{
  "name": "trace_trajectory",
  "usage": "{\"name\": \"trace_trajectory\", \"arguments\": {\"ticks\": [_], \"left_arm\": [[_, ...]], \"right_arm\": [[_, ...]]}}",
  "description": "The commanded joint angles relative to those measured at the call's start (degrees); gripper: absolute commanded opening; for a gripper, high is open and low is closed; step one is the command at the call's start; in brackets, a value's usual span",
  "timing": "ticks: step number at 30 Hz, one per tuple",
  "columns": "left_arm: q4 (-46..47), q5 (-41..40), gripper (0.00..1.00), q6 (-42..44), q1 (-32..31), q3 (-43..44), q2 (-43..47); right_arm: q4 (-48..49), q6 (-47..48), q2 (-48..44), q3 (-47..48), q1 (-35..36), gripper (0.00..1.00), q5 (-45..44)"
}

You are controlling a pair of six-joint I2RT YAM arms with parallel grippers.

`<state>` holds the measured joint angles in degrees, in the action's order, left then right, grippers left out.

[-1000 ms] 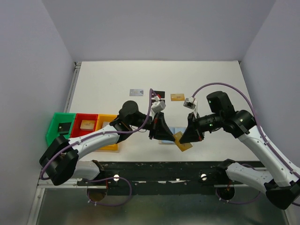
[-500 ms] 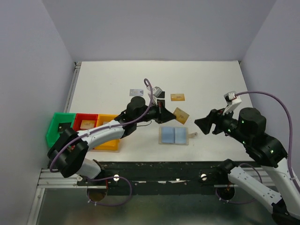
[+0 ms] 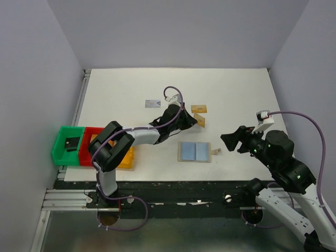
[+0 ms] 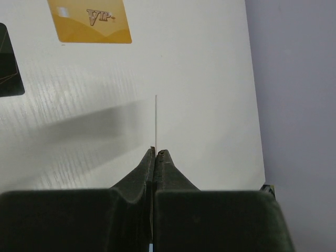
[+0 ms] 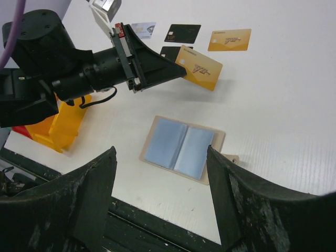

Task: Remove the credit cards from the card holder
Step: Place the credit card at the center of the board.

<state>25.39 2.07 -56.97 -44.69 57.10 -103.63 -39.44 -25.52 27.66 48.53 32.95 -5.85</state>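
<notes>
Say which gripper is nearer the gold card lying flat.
Left. Left gripper, holding a second gold card, is beside the flat gold card; right gripper is well off to its right.

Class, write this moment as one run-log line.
left gripper: shut on gold card | right gripper: open, empty | card holder: lying open

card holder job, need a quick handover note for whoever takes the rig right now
Grippers: left gripper shut on a gold card, held off the table; right gripper open, empty, right of the card holder.
Holder: lying open, no card showing inside.
Done: silver card, black card, second black card and other gold card lie on the table.
Left: set the held card down.
</notes>
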Motion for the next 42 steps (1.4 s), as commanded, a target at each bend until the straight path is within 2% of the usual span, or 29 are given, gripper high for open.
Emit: {"name": "trace_trajectory", "arguments": {"ticks": [1, 15, 34, 37, 42], "left_arm": [[5.02, -3.74, 0.0, -5.16, -0.05, 2.66, -4.02], [5.73, -5.84, 0.0, -10.44, 0.3, 7.06, -11.41], [1.77, -4.35, 0.0, -10.79, 1.27, 11.72, -17.21], [1.86, -4.0, 0.06, -10.88, 1.27, 10.93, -17.22], [0.98, -3.91, 0.26, -10.36, 1.36, 10.14, -16.43]], "right_arm": [[1.82, -0.06, 1.25, -0.72, 0.27, 0.77, -0.48], [2.09, 0.82, 1.17, -1.51, 0.18, 0.77, 0.84], [0.94, 1.7, 2.05, -0.63, 0.19, 0.77, 0.22], [0.86, 1.79, 2.49, -0.37, 0.19, 0.77, 0.22], [0.86, 1.79, 2.84, -0.37, 0.19, 0.77, 0.31]]}}
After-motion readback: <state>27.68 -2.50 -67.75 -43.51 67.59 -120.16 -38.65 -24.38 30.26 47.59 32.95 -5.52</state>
